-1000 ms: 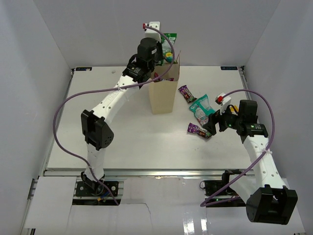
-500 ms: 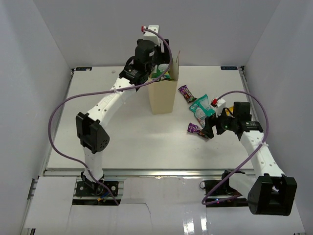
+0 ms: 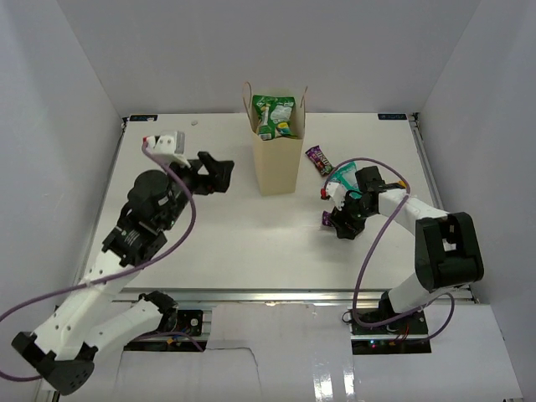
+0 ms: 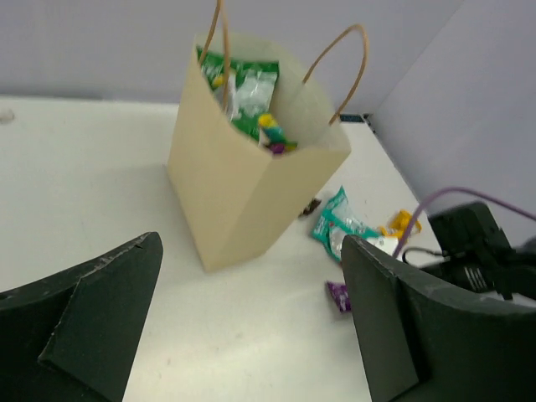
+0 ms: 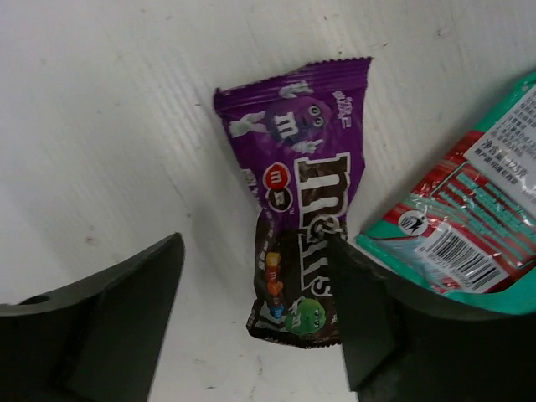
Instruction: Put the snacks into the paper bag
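Note:
The tan paper bag stands upright at the back middle, with a green-white snack packet poking out of its top. My left gripper hangs open and empty to the left of the bag. My right gripper is open and low over a purple candy bar, one finger on either side, the right finger touching the bar's edge. A pink-teal bag lies just beside it. A second purple bar lies nearer the bag.
A small yellow packet lies past the teal bag, next to the right arm. White walls close in the table on three sides. The right arm's purple cable loops above the table's right side.
The left arm swung back from above the paper bag to the left and its gripper opened; the green-white packet now sits in the bag. The right gripper dropped onto the purple bar.

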### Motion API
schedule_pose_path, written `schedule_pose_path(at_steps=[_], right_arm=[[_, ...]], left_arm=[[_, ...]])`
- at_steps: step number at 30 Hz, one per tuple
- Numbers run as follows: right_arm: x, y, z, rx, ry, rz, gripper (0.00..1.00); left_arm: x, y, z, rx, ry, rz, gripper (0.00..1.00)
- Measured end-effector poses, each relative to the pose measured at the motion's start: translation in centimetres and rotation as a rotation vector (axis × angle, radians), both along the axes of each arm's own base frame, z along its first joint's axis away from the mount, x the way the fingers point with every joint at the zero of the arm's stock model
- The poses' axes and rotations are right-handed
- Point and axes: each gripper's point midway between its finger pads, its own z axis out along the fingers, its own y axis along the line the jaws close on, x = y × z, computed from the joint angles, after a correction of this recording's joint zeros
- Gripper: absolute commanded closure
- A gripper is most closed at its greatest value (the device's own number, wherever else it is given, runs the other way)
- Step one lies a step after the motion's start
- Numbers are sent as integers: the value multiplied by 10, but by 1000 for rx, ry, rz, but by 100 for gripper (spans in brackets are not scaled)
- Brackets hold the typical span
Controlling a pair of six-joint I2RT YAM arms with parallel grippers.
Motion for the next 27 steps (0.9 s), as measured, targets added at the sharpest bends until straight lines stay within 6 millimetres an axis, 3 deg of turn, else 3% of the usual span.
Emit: schedule_pose_path(at_steps=[6,10,14,17,20,27], right_arm=[[20,2,-8,-69,-30,27,77],[17,3,0,-59,-51,31,88],[2,10,27,3,-96,54,92],[-4,22,65,96,-168,90,92],[-1,40,118,205,-257,130,92],[59,109,319,487,-595,148,92]], left_arm=[[-56,33,-98,-114,201,36,2],[-75,42,-149,-172,319,64,2],[-78,42,-165,-210,372,79,2],[-74,37,-168,-216,387,76,2],[-68,28,-174,-205,409,59,2],[-63,12,-188,-192,449,6,2]])
